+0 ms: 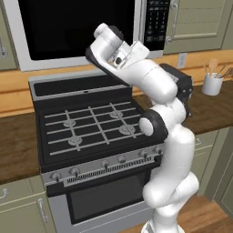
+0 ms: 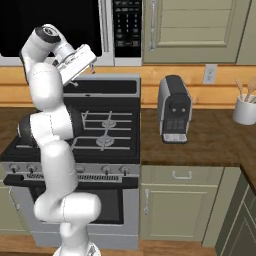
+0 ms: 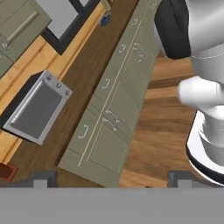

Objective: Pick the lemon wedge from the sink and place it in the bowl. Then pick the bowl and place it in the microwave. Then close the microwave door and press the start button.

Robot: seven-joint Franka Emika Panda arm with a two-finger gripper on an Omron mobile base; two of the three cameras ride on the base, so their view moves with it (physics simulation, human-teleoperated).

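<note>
The silver-grey microwave (image 1: 82, 32) hangs above the stove, its black keypad (image 2: 126, 27) on the right. The microwave door (image 1: 77, 25) with the black window looks flat against the front. My arm is folded high over the stove, with the gripper (image 2: 89, 64) just below the microwave. The hand view shows the two fingertips far apart, so the gripper (image 3: 113, 181) is open and holds nothing. On a wooden counter stands a grey steel-framed toaster oven. A reddish-brown thing (image 3: 5, 170) at the left edge may be the bowl. The lemon wedge is out of view.
A black gas stove (image 1: 91, 123) with an oven below stands under the arm. A dark coffee machine (image 2: 175, 110) and a white utensil holder (image 2: 245, 110) sit on the counter to the right. Green cabinets (image 3: 113, 100) run under the counter, above a wooden floor.
</note>
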